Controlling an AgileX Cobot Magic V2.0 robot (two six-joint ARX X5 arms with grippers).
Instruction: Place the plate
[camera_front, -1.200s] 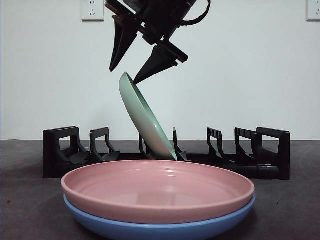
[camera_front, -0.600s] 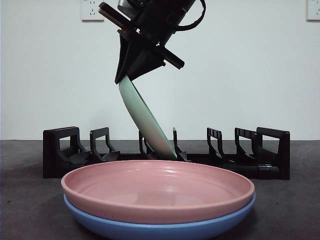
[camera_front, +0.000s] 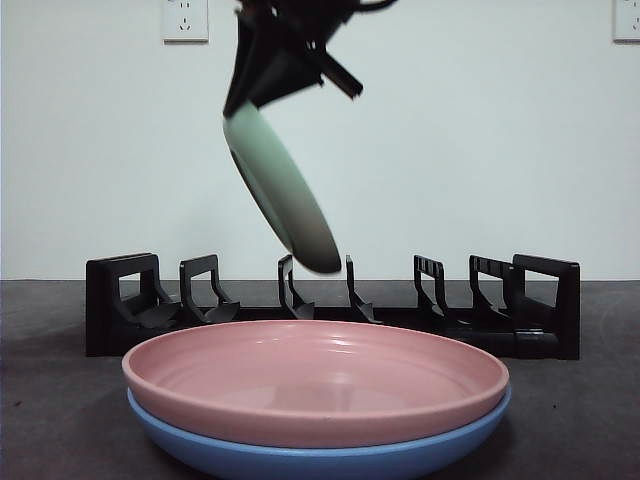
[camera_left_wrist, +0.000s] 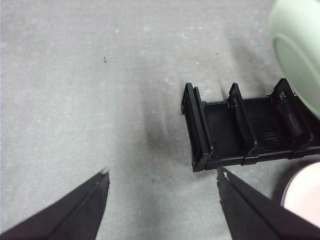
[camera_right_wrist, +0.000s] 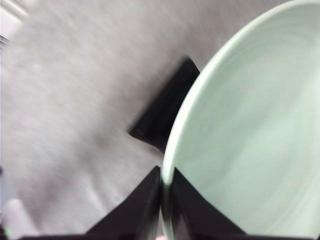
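So the green plate (camera_front: 280, 190) isn't in the rack (camera_front: 330, 310) right now — it's hanging in the air above the middle slots, tilted, lower edge clear of the dividers. The right gripper (camera_right_wrist: 165, 187) has it pinched by the rim, jaws clamped tight on either side of the edge; in the front view you can see that same gripper (camera_front: 262, 85) coming down from the top with the plate dangling off it.

As for progress, I'd say the placing isn't done. The plate's in hand and right over the rack, but it still has to be carried to the front and get let go. Two more plates are waiting up front too, a pink plate (camera_front: 315, 385) stacked on a blue plate (camera_front: 320, 455), neither being touched.

Compared to a second ago it's moved along. Back then the plate was sitting in a middle slot, leaning, with the jaws spread open just above its top edge. Half a second ago they'd closed on the rim with the plate still seated. Now it's been lifted up out of the slot — looks to me like it's being taken out of the rack to go up front, but that's a guess.

Left gripper (camera_left_wrist: 162, 175) is just waiting off by the rack's end, jaws spread wide, holding nothing.
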